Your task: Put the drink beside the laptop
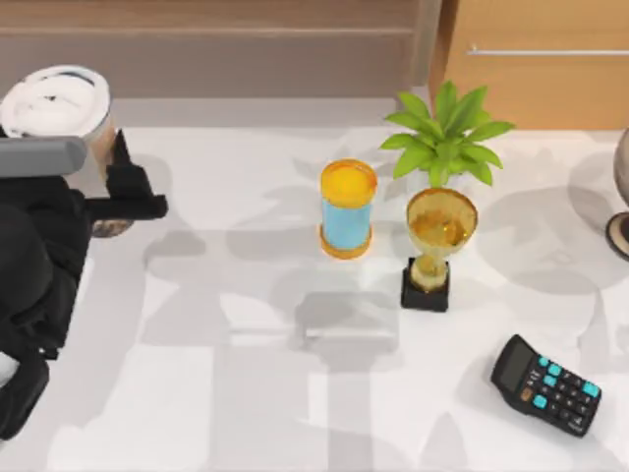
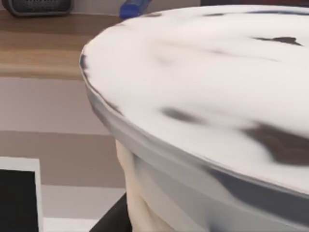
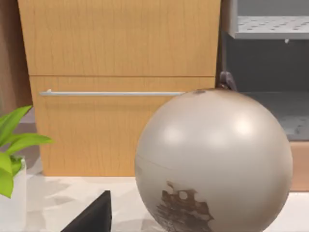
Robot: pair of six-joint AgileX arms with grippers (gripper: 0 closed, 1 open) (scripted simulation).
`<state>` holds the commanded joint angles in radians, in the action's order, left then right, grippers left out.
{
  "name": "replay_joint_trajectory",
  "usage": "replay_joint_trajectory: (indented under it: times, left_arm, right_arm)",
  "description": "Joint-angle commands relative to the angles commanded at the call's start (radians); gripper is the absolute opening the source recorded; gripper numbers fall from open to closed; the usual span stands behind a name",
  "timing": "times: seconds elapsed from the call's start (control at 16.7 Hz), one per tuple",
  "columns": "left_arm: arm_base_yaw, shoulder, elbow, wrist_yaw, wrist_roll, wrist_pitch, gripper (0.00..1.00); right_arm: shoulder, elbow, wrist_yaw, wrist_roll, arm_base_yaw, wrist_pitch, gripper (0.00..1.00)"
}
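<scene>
Tabletop: left end effector (image 1: 116, 187) at drink (image 1: 59, 103)

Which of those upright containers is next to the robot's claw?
The drink with the white lid, at the table's left beside the left gripper. The blue cylinder and trophy stand mid-table.

My left arm fills the left edge of the top view, its black body running up from the lower left corner. The left gripper (image 1: 126, 182) sits at the upper left, one finger (image 1: 120, 149) pointing up the frame and the other (image 1: 138, 206) lying level toward the right, spread apart.
</scene>
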<state>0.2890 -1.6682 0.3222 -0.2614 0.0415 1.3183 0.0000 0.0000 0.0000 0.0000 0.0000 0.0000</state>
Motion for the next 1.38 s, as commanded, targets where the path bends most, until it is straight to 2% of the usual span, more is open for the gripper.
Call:
replay_joint_trajectory:
  times: [0.36,0.84,1.38]
  left_arm:
    - [-0.057,0.047,-0.099,0.076,-0.027,-0.016,0.00]
    - [-0.053,0.035,-0.095,0.077,-0.029,0.003,0.00]
    - [-0.053,-0.091,-0.080,0.079,-0.033,0.188,0.00]
  right_arm:
    - [0.000,0.000,0.000,0.000,0.000,0.000,1.00]
    - [0.000,0.000,0.000,0.000,0.000,0.000,1.00]
    - [0.000,0.000,0.000,0.000,0.000,0.000,1.00]
